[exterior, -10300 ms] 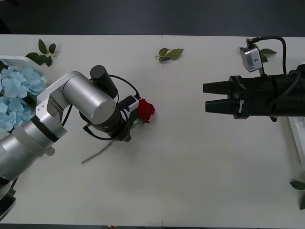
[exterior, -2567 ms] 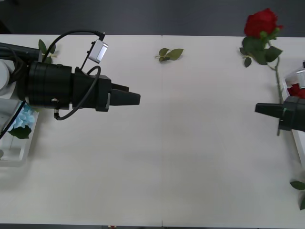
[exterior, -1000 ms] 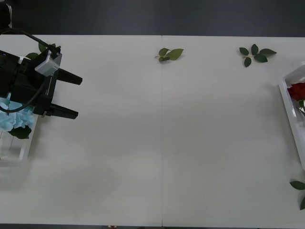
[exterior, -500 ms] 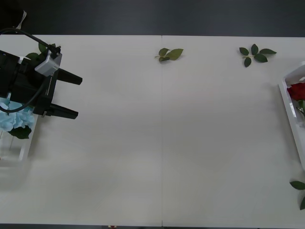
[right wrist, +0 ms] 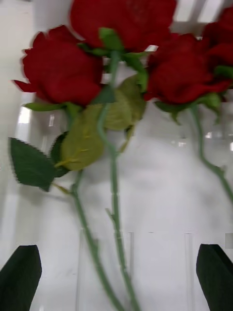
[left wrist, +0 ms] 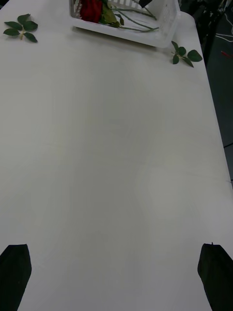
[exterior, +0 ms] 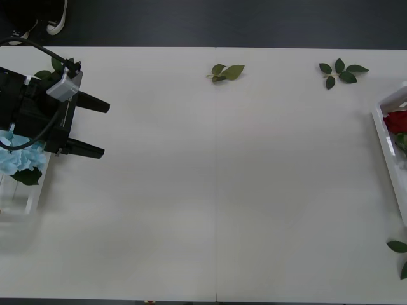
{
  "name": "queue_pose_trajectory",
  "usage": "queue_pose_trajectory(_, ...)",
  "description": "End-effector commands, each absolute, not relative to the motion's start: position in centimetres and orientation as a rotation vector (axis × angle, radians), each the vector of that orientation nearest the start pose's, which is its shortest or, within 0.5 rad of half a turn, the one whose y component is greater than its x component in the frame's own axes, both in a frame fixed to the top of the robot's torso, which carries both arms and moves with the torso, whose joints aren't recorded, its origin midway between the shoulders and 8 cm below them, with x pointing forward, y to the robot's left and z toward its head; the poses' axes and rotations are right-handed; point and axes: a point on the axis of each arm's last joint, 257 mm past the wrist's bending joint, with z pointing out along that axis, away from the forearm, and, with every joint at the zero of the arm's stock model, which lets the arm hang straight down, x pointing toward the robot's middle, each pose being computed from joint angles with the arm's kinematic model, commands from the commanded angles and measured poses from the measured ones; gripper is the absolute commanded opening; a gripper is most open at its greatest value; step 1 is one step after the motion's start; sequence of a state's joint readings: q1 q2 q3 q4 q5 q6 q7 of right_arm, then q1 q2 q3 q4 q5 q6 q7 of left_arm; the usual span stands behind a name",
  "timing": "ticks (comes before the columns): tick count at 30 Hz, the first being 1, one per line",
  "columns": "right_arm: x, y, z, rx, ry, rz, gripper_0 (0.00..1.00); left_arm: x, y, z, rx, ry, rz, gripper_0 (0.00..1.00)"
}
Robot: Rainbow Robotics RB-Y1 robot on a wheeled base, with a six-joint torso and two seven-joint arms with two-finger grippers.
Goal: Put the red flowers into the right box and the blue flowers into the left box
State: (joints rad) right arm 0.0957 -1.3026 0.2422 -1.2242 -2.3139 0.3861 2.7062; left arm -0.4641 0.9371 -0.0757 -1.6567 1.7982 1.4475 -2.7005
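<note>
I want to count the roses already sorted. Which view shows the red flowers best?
The right wrist view: the red flowers show as blooms and stems close up, some cut off. The front view catches one bloom at the edge; the left wrist view shows them far off.

Black left pincer (exterior: 95,127) with tapered fingers, grey camera block, looping black cable.

Red roses (right wrist: 58,70) lie in the white right box (exterior: 385,136) at the table's right edge, pale blue hydrangeas (exterior: 18,160) in the left box (exterior: 32,197).
</note>
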Motion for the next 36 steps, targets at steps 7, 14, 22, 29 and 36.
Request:
queue_pose_trajectory(7,45.0,-48.4,-20.7,-0.283,2.153,0.363,0.98,41.9,19.1,-10.0,1.626,1.619,-0.554,1.0)
queue_pose_trajectory(14,44.2,-38.5,-17.9,-0.416,2.072,0.633,0.98,41.9,19.1,-10.0,1.626,1.619,-0.554,1.0)
queue_pose_trajectory(22,42.0,-27.2,-14.0,-0.567,1.923,0.894,0.97,41.9,19.1,-10.0,1.626,1.619,-0.554,1.0)
queue_pose_trajectory(29,40.0,-20.6,-10.5,-0.744,1.793,1.005,0.98,41.9,19.1,-10.0,1.626,1.619,-0.554,1.0)
queue_pose_trajectory(36,39.5,-16.7,-8.8,-0.925,1.701,1.059,0.98,41.9,19.1,-10.0,1.626,1.619,-0.554,1.0)
